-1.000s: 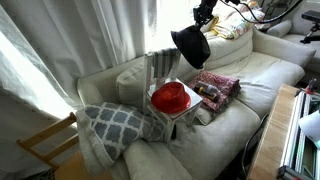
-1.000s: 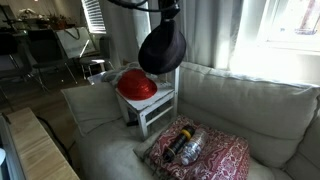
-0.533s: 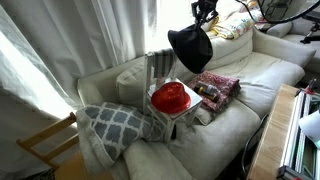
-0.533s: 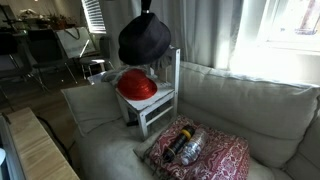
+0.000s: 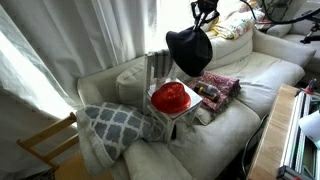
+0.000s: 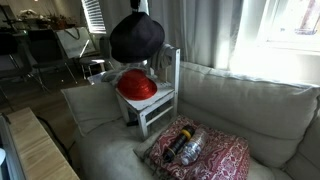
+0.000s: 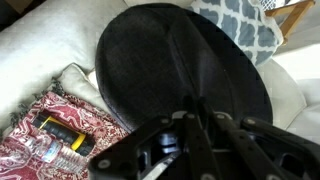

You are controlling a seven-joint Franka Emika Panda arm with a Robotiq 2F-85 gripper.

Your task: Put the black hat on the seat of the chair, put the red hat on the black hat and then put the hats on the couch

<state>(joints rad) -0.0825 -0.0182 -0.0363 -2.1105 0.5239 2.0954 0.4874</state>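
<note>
- The couch [image 5: 255,72] is the biggest thing. It is cream-white and fills most of both exterior views [image 6: 250,100].
- A grey pillow [image 5: 118,122] with a white criss-cross pattern lies on the couch, at the lower left of an exterior view. The wrist view shows it at the upper right.
- The chair [image 5: 160,66] is small and white. It stands on the couch cushions, just beside the grey pillow, with its slatted back upright.
- A red patterned cloth [image 6: 225,158] lies on the couch near the chair. A clear bottle [image 6: 192,150] and a dark thing [image 6: 176,143] lie on top of it, side by side. I cannot tell what the dark thing is.
- The black hat [image 5: 188,50] hangs in the air above the chair, not touching it. In the wrist view it fills the middle of the frame [image 7: 180,65].
- The red hat [image 5: 170,97] sits on the seat of the chair, dome side up. The black hat hangs above it, and the two hats are apart [image 6: 137,85].
- The gripper [image 5: 201,25] comes down from the top of the frame. Its fingers are pressed together on the top edge of the black hat, pinching it so the hat dangles below.
</note>
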